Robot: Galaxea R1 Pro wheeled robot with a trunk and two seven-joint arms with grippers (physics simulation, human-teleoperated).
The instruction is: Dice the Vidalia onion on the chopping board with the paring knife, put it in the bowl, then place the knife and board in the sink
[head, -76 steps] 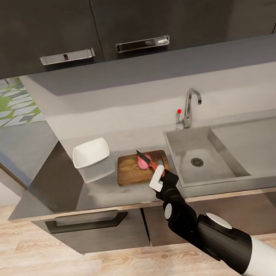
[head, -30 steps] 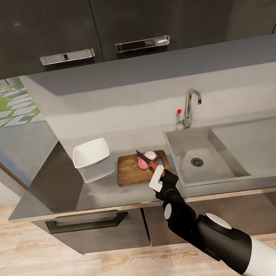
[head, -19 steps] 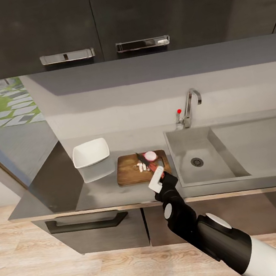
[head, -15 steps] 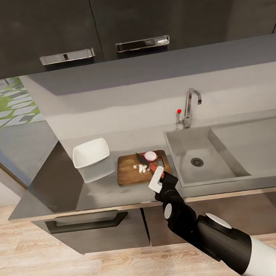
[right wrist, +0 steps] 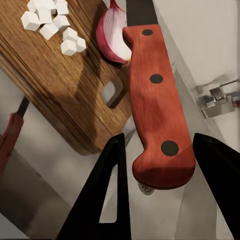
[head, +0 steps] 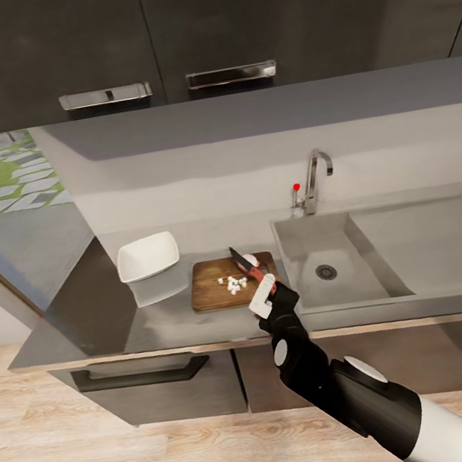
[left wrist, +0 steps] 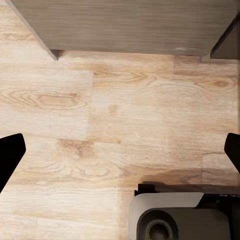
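At frame centre our right gripper [right wrist: 155,165] jaws pinch the knife [right wrist: 155,95] over the board [head: 229,282]; an uncut onion half [right wrist: 112,40] lies there.

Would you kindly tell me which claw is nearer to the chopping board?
The right claw, holding the paring knife over the chopping board. The left claw is open above the wooden floor, away from it.

Wooden floor [left wrist: 115,130] below dark cabinet base [left wrist: 125,25]; hand's fingertips [left wrist: 10,155] apart.

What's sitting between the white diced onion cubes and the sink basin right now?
In the head view, the red-handled paring knife and an uncut pink onion half are between the white cubes and the steel sink.
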